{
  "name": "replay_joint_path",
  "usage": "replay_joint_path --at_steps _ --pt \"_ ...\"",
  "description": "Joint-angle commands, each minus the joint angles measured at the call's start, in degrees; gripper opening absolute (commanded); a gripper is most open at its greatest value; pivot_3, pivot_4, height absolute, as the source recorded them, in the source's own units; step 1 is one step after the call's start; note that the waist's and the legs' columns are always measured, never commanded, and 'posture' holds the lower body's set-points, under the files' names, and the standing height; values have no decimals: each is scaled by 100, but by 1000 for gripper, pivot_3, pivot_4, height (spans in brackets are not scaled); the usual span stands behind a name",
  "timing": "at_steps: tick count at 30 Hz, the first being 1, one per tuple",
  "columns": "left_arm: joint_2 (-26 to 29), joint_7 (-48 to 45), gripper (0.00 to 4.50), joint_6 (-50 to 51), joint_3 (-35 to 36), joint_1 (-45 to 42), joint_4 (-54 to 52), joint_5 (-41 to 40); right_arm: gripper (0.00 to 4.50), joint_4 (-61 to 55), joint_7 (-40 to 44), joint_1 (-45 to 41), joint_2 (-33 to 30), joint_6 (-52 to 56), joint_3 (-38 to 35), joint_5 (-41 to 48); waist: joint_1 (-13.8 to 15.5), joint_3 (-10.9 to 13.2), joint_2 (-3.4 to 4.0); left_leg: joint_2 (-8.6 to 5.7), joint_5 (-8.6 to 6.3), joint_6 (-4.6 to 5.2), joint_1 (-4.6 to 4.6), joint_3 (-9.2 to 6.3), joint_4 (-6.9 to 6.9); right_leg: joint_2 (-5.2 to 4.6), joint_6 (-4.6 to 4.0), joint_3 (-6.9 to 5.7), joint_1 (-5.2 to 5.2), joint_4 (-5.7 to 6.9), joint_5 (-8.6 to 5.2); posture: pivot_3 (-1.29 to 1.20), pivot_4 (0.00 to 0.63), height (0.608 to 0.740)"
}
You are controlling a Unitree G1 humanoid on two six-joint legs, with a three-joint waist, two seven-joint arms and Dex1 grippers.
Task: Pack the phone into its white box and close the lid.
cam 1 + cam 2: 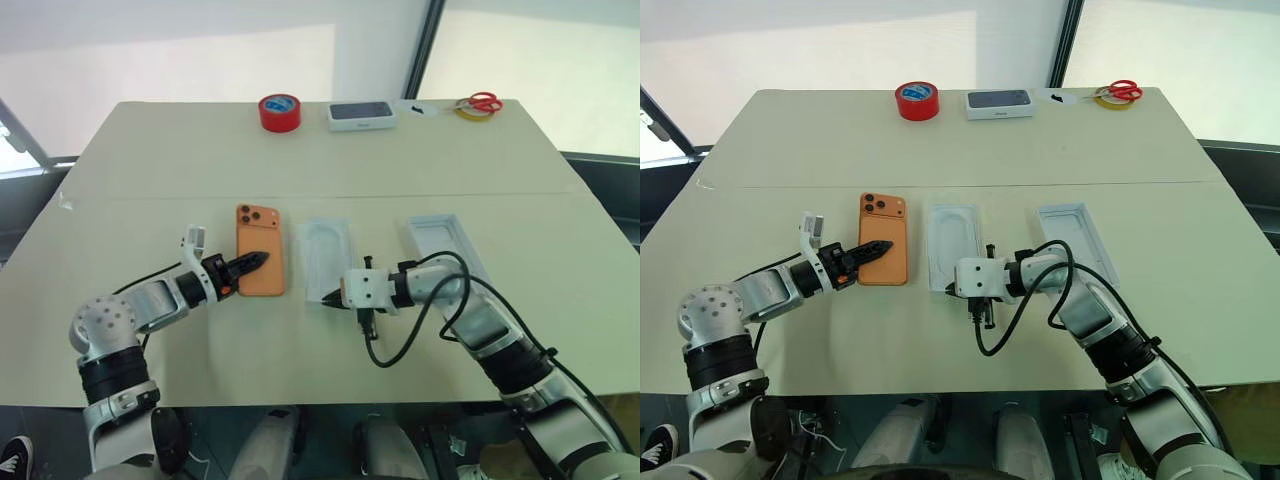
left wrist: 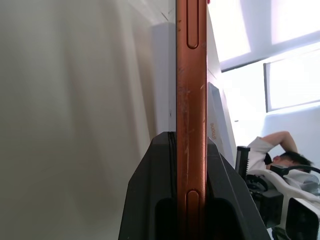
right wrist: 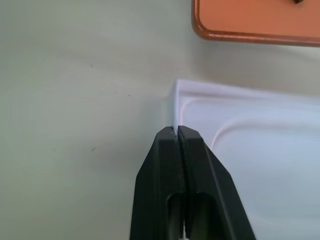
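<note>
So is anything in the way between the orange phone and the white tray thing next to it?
Mostly no. There's just a bare strip of table between the phone, pinched by the left gripper, and the white recessed piece. But the right gripper, shut, sits at that piece's near corner.

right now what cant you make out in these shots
- Phone: its screen side faces the table in the head views; the left wrist view gives its edge alone, between the left fingers.
- Right fingers: pinched at the insert's corner; contact unclear.
- Print on the far box: too small.
</note>
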Motion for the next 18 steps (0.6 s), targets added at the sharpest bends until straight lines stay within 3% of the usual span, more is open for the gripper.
replay_joint_path --at_steps 1,17,18 --pt "-13 47 0 -61 33 -197 -316 -327 31 -332 56 -27 58 371 -156 310 -2 1 -1 0 0 0 0 0 0 0 0 0 0 0 0 0 150 736" --pt "-120 46 0 -297 -259 -317 -302 -399 31 -1088 -259 -211 358 1962 10 625 -4 3 -4 0 0 0 -3 0 0 0 0 0 -2 -1 0 0 150 736" --pt "-108 31 0 -308 -263 -307 -292 -390 296 -1097 -269 -210 372 1974 -2 645 -3 3 -4 0 0 0 -4 0 0 0 0 0 -2 -1 0 0 150 736"
